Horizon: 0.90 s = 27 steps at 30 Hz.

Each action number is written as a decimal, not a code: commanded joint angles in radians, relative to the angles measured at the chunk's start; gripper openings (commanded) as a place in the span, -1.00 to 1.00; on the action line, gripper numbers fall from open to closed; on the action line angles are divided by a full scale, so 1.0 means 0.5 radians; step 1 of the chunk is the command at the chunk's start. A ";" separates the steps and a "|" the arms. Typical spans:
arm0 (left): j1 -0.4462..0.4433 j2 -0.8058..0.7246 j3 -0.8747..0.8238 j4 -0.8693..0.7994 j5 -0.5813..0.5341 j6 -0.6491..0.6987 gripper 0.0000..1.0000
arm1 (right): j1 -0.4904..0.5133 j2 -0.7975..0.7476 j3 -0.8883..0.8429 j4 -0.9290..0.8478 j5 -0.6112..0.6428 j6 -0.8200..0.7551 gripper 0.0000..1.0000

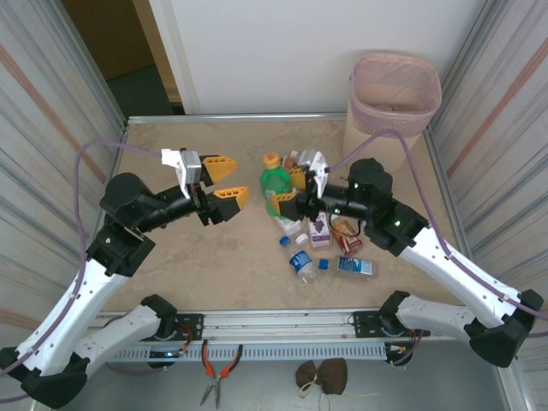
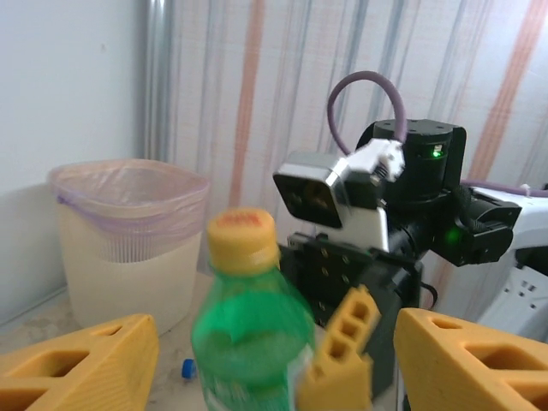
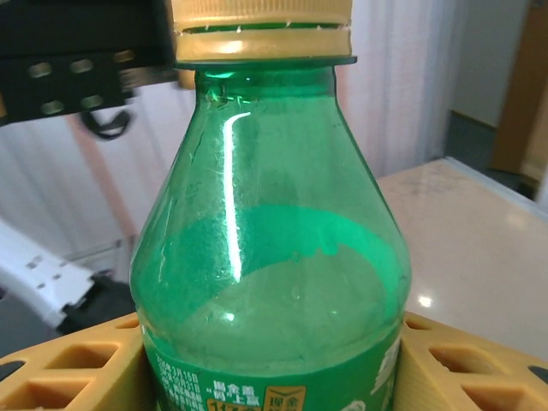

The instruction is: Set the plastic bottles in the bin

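Looking from the top camera, you see the right gripper (image 1: 291,187) clenched on the green bottle (image 1: 276,181), low on its body; the bin (image 1: 365,128) stands well apart, behind this gripper's wrist. The left gripper (image 1: 228,180) is spread, empty, facing the bottle. From the left wrist, the bottle stands upright, yellow-capped. From the right wrist, its wall looks glossy and thin: probably light, slippery, easily dented, so grip at the labelled waist.

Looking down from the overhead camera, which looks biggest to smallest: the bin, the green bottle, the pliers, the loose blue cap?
Largest: bin. Then green bottle and pliers, about equally long, though the bottle is fatter. Smallest: blue cap.
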 commanded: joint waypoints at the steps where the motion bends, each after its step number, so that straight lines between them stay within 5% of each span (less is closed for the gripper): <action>1: 0.019 -0.022 -0.034 -0.065 -0.130 0.062 0.46 | -0.223 0.001 0.146 -0.098 0.055 0.180 0.07; 15: 0.027 -0.012 -0.084 -0.064 -0.199 0.056 0.46 | -1.404 0.594 0.843 -0.364 0.222 1.062 -0.23; 21: 0.028 0.003 -0.110 -0.025 -0.217 0.041 0.46 | -1.568 1.017 1.163 -0.285 0.325 1.453 -0.31; 27: 0.034 0.012 -0.132 -0.007 -0.222 0.022 0.46 | -1.578 1.435 1.757 -0.771 0.702 1.897 -0.30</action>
